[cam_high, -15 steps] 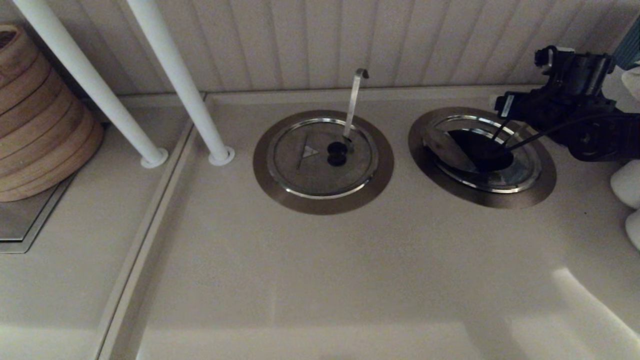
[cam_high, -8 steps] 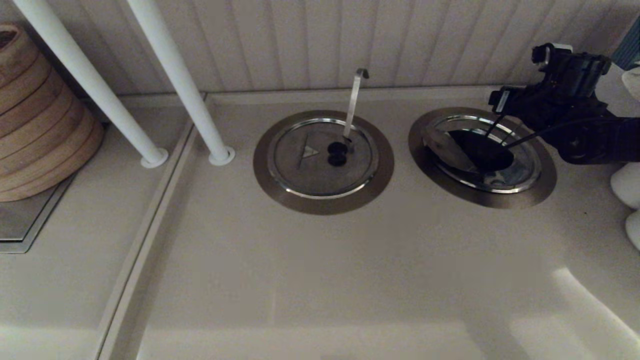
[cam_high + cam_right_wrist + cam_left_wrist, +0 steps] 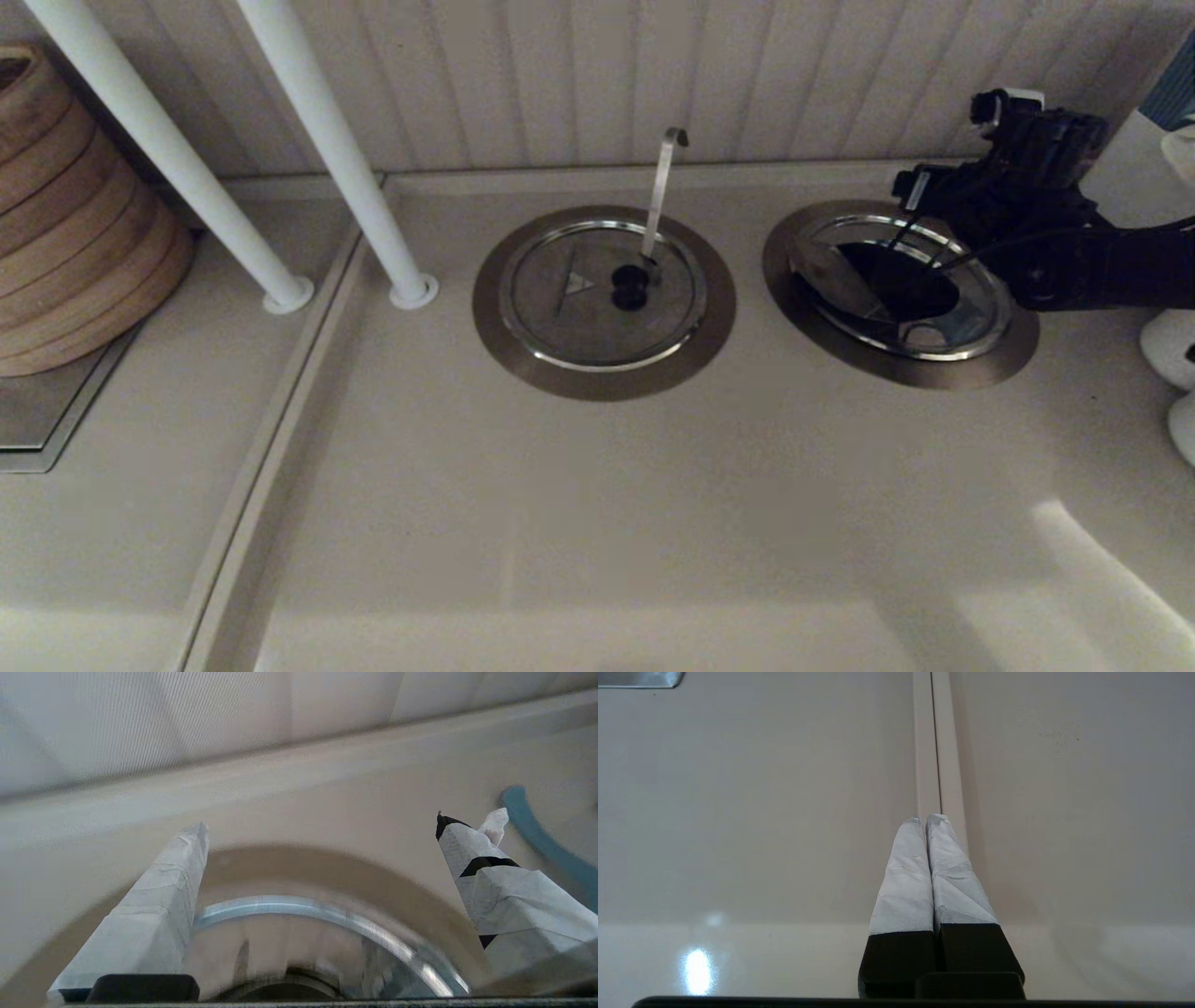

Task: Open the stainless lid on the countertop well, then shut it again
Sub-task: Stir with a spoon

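Observation:
The countertop well (image 3: 1013, 350) at the right stands open, its dark hole (image 3: 901, 280) showing. One half of the stainless lid (image 3: 831, 271) is folded up and leans at the hole's left side; a shiny bluish part lies at the front right. My right gripper (image 3: 957, 154) hovers open above the well's back right rim, with nothing between its fingers. In the right wrist view the right gripper (image 3: 322, 823) frames the blurred steel rim (image 3: 327, 910) and the brown flange (image 3: 327, 863). My left gripper (image 3: 927, 817) is shut and empty over a countertop seam, out of the head view.
A second well with a closed lid (image 3: 579, 308) and a curled-hook ladle handle (image 3: 663, 187) sits at the middle. Two white poles (image 3: 327, 149) and stacked bamboo steamers (image 3: 65, 224) stand at the left. White objects (image 3: 1172, 345) crowd the right edge. The panelled wall is close behind.
My right gripper has moved left along the back of the open well. The folded lid and the left arm have not visibly moved.

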Controlling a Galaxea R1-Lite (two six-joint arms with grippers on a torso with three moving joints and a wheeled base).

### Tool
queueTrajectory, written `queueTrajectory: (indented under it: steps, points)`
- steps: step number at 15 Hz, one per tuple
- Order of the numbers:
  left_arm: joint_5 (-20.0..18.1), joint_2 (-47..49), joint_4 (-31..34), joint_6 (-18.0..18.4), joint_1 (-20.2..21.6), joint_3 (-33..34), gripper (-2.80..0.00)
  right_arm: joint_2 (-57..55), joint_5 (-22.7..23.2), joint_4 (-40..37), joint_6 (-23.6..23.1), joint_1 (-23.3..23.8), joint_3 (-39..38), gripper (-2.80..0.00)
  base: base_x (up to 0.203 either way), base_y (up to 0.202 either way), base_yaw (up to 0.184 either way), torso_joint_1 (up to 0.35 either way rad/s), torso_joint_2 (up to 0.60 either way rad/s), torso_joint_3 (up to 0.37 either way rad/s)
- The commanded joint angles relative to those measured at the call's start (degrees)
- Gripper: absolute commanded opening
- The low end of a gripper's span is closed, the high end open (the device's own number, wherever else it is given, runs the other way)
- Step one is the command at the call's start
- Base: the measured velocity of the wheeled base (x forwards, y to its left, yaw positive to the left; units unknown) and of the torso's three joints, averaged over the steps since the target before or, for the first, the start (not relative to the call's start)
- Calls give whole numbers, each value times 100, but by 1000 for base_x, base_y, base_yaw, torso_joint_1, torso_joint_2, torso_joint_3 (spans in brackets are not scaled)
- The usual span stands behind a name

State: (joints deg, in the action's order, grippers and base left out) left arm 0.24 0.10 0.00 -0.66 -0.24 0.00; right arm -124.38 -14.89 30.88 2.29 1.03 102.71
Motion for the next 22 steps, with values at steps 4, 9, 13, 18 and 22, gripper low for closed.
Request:
queueTrajectory:
  steps: [4,9,13,18,22]
  points:
    - [2,-1,0,-4,-2,0,-280,-33,-22,216,28,-76,37,0,0,0,0,0,0,0]
    - [2,-1,-1,-4,-2,0,-280,178,-14,197,217,-97,-58,0,0,0,0,0,0,0]
    - [2,-1,-9,-4,-2,0,-280,239,21,191,343,-103,-137,0,0,0,0,0,0,0]
    - [2,-1,-7,-4,-2,0,-280,295,34,60,418,-73,-188,0,0,0,0,0,0,0]
    - [2,-1,-1,-4,-2,0,-280,731,276,-512,413,-68,-655,0,0,0,0,0,0,0]
